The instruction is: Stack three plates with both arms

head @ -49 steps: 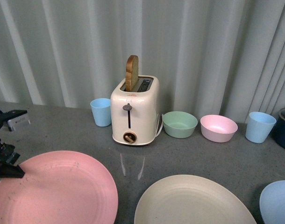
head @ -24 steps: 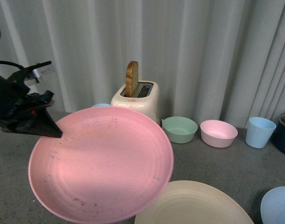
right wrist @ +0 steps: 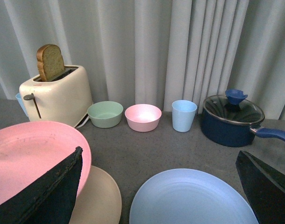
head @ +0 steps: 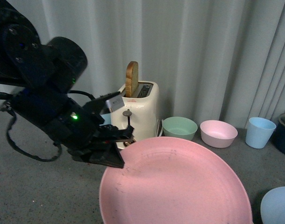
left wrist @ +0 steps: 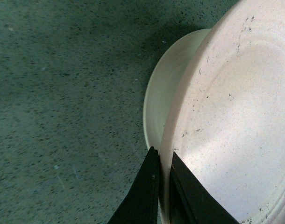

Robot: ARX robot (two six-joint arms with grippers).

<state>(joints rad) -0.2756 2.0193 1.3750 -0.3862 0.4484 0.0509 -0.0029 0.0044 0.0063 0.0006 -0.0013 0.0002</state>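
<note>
Left tool (left wrist: 161, 157) pinches the pink plate (head: 180, 186) by its rim.
Your pink plate is matte, dark-flecked and faintly ringed, held above the cream plate (left wrist: 156, 112) on the counter (left wrist: 63, 93). Light blue plate (right wrist: 194, 200) lies beside, below your right tool (right wrist: 159, 156), spread wide. Toaster (head: 140, 107) behind.

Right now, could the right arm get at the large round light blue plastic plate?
Probably yes. The right tool hangs open near the large round light blue plastic plate, which has nothing on it. The large round pink plastic plate gripped by the left tool is off to one side.
</note>
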